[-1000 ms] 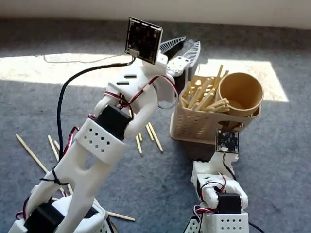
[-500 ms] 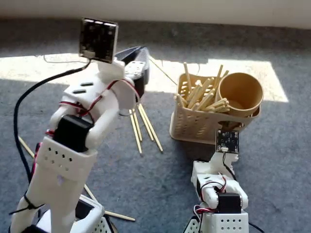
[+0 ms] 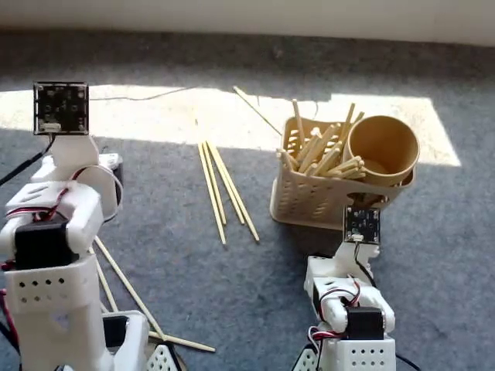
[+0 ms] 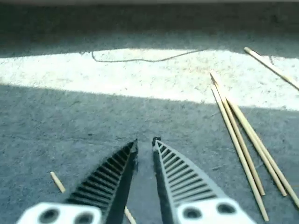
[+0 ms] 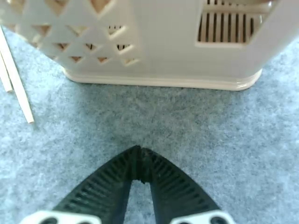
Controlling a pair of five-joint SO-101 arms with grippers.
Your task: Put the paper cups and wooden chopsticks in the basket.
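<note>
The left arm (image 3: 54, 255) hid parts of the loose chopsticks (image 3: 128, 290) beside its base. The basket (image 5: 154, 46) was cut off above its lower wall. The base of the paper cup (image 3: 383, 147) lay hidden inside the basket.

Grey short-pile carpet (image 3: 263, 294) for a floor, under and all around the left pincer (image 4: 144, 140) and the right pincer (image 5: 140, 149). Ahead of the left pincer, a broad band of sunlight (image 4: 140, 79) across the carpet, hard-edged, with shade on the near side and again beyond. Within that brightness, straight ahead of the left pincer, a thin dark cable (image 4: 145, 59) lying loose. Farther still, past the far shade, a pale strip of wall (image 3: 309, 15). Around the right pincer, evenly lit grey pile.
</note>
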